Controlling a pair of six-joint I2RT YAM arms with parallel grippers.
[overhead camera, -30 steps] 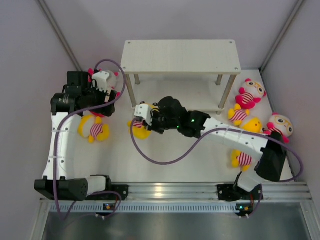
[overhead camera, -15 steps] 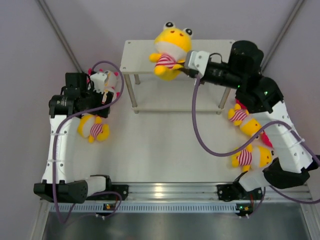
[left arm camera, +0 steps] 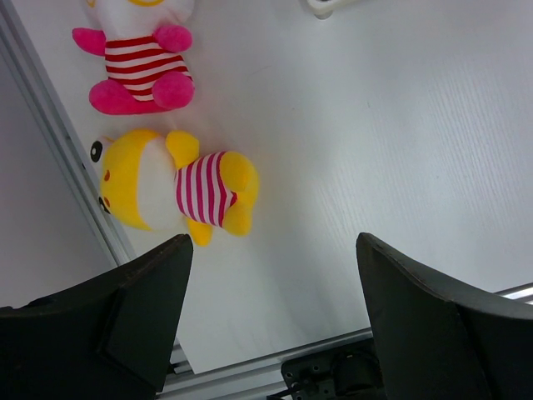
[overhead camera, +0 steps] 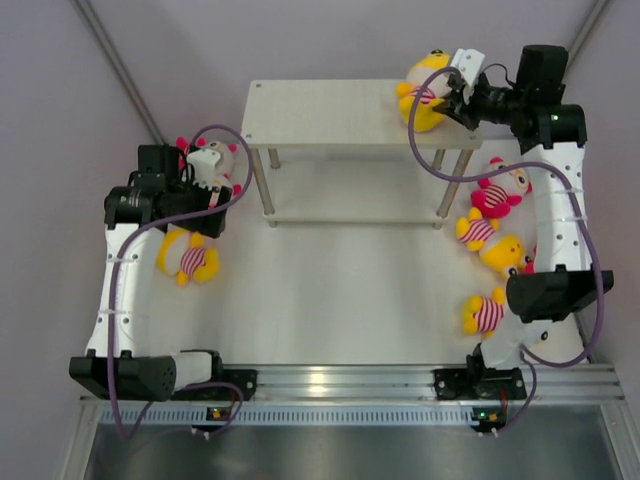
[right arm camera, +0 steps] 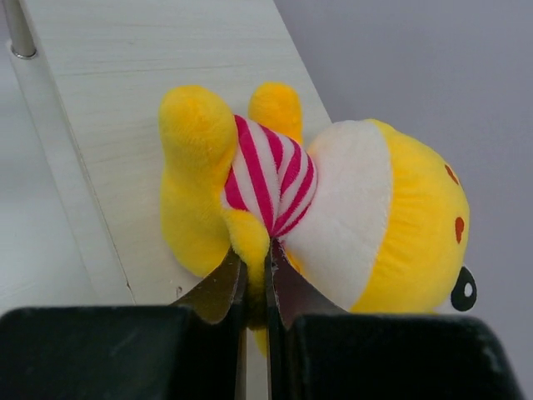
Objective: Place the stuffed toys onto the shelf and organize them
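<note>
The right gripper (right arm camera: 256, 267) is closed on a thin fold of plush at the lower body of a yellow doll (right arm camera: 333, 208); the jaws pinch it with almost no gap between them. This doll lies on its side at the right rear corner of the shelf (overhead camera: 340, 112), legs over the top board and head past the board's edge. Whether its weight rests on the board cannot be determined. The lower board is mostly visible beneath the top board in the overhead view. The left gripper (left arm camera: 275, 283) hangs with jaws spread wide and nothing between them, above the table (overhead camera: 330, 290) at the left side. Below it lie a second yellow doll (left arm camera: 179, 187), fully visible, and a pink-limbed doll (left arm camera: 137, 62) whose head is cut off by the frame edge; overhead, the left wrist covers part of that doll. To the right of the shelf lie another pink-limbed doll (overhead camera: 500, 190), a third yellow doll (overhead camera: 490, 240) and a fourth yellow doll (overhead camera: 485, 312). The right arm's links overlap this group, so anything behind them cannot be identified.
</note>
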